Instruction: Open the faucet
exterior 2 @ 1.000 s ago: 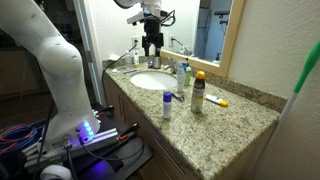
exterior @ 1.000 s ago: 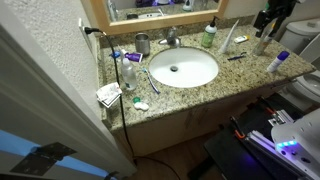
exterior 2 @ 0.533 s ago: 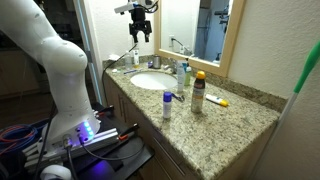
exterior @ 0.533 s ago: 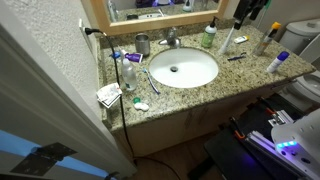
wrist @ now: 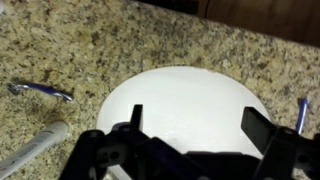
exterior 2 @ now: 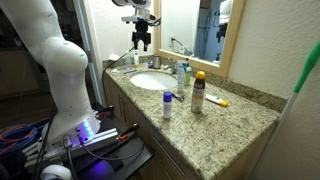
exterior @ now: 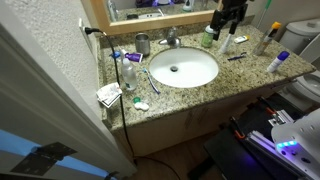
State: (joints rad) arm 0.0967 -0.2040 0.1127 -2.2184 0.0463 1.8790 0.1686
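Observation:
The faucet [exterior: 172, 38] is a small silvery tap behind the white oval basin [exterior: 183, 68]; in both exterior views it stands at the basin's far rim [exterior 2: 155, 62]. My gripper [exterior: 226, 24] hangs in the air over the counter, above the basin and apart from the faucet, and it also shows in an exterior view [exterior 2: 141, 42]. In the wrist view the gripper [wrist: 195, 125] is open and empty, its two dark fingers spread over the white basin [wrist: 185, 95]. The faucet is out of the wrist view.
A metal cup [exterior: 142, 44] and a green bottle [exterior: 209, 37] flank the faucet. Bottles [exterior 2: 198, 92] [exterior 2: 167, 103] stand on the granite counter [exterior: 250, 75]. A razor [wrist: 40, 91] and a white tube [wrist: 35, 150] lie beside the basin. A mirror [exterior 2: 200, 25] backs the counter.
The gripper has swung across the counter towards the basin and faucet side, first rising, then dropping a little. It stays open. Nothing on the counter has moved.

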